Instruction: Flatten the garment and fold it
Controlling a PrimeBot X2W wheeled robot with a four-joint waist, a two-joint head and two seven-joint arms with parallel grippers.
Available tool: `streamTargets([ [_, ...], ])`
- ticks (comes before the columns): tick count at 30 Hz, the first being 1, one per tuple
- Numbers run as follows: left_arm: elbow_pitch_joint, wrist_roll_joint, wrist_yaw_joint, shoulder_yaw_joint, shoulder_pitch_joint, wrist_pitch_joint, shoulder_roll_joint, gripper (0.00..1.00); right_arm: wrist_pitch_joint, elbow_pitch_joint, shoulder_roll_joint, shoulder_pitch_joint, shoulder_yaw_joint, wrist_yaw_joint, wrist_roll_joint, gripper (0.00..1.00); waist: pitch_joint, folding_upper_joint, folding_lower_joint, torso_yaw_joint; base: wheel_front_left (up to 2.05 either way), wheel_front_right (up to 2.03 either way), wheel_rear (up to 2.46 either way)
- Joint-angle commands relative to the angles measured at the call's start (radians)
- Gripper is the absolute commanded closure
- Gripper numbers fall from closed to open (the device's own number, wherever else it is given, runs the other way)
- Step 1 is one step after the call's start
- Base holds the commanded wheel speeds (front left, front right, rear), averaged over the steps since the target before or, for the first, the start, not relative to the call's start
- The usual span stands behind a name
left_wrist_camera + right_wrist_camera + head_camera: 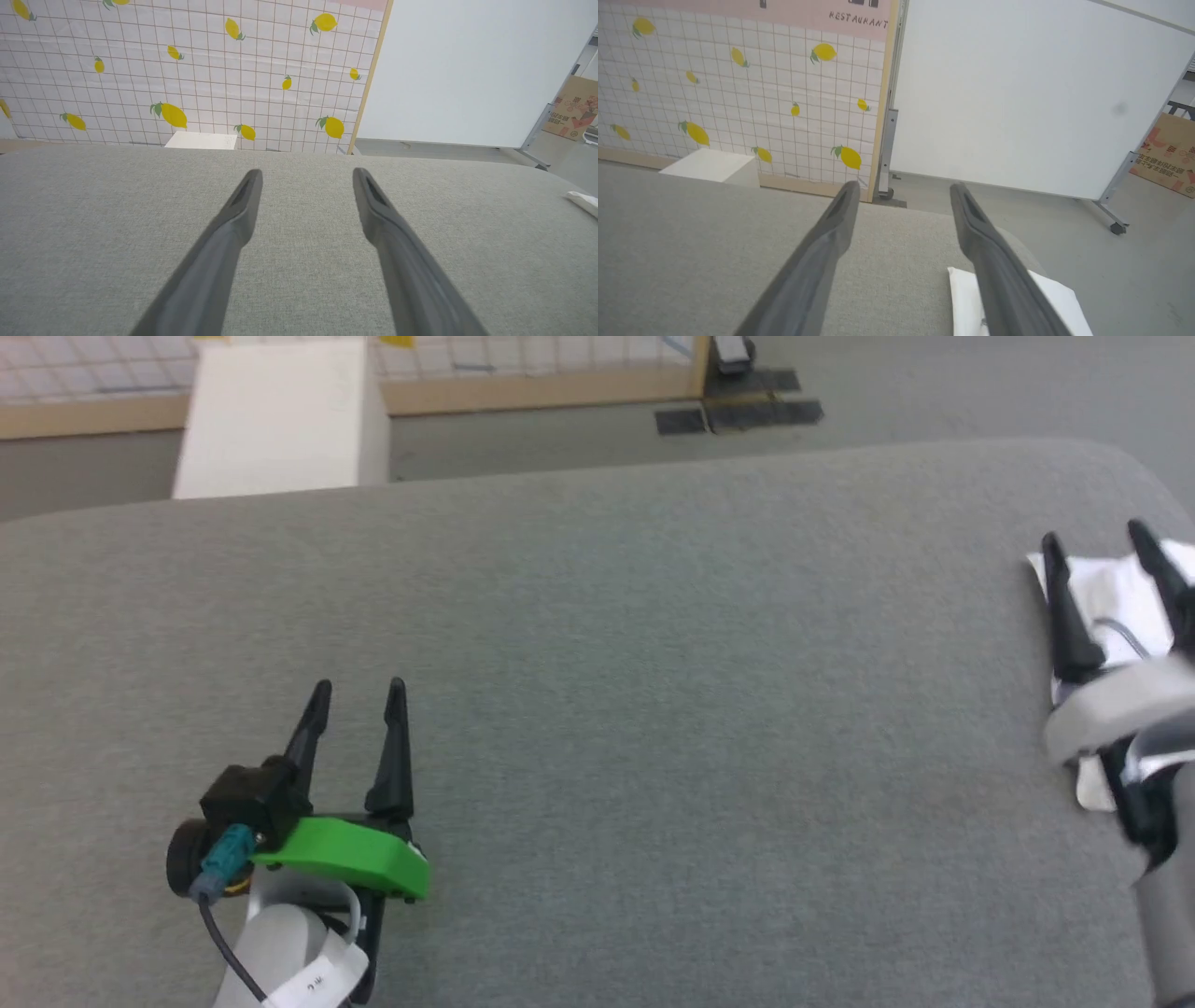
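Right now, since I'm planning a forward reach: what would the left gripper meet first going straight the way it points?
The way looks free: the left gripper points along the grey surface toward its far edge. Past that, probably the lemon-print wall beside the white box.

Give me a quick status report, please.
Left gripper open, empty. Right gripper open over shirt at right edge of grey surface. White box beyond far edge.

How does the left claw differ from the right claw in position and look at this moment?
The left claw is over bare grey surface, while the right claw is above the white garment at the surface's right edge. The left claw has a green mount at its base; the right claw's base is pale grey. Both are open and hold nothing.
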Motion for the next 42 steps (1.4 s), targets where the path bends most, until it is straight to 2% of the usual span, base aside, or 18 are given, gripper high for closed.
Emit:
streamTargets([
  [1,0.005,-0.002,0.001,-0.004,0.013,-0.008,-0.006,0.0,-0.017,-0.043,0.027,0.049,-0.007,-0.002,0.014,0.0,-0.066,-0.0001,0.0001,0.065,0.0,0.0,0.0],
  [7,0.011,-0.005,-0.002,-0.006,0.035,-0.008,-0.014,0.0,-0.061,-0.174,0.119,0.203,-0.008,-0.002,0.024,0.0,-0.096,-0.0001,0.0001,0.09,0.0,0.0,0.0],
  [18,0.015,0.0,-0.008,-0.007,0.096,-0.008,-0.021,0.0,-0.103,-0.262,0.223,0.399,-0.029,-0.002,-0.029,0.0,-0.143,-0.0001,0.0001,0.103,0.0,0.0,0.0],
  [26,0.019,-0.003,-0.009,-0.011,0.13,-0.008,-0.024,0.0,-0.086,-0.273,0.242,0.472,-0.039,-0.002,-0.056,0.0,-0.167,-0.0001,0.0001,0.106,0.0,0.0,0.0],
  [42,0.026,-0.011,-0.002,-0.011,0.136,-0.008,-0.026,0.0,-0.075,-0.264,0.246,0.478,-0.024,-0.002,-0.044,0.0,-0.16,-0.0001,0.0001,0.102,0.0,0.0,0.0],
])
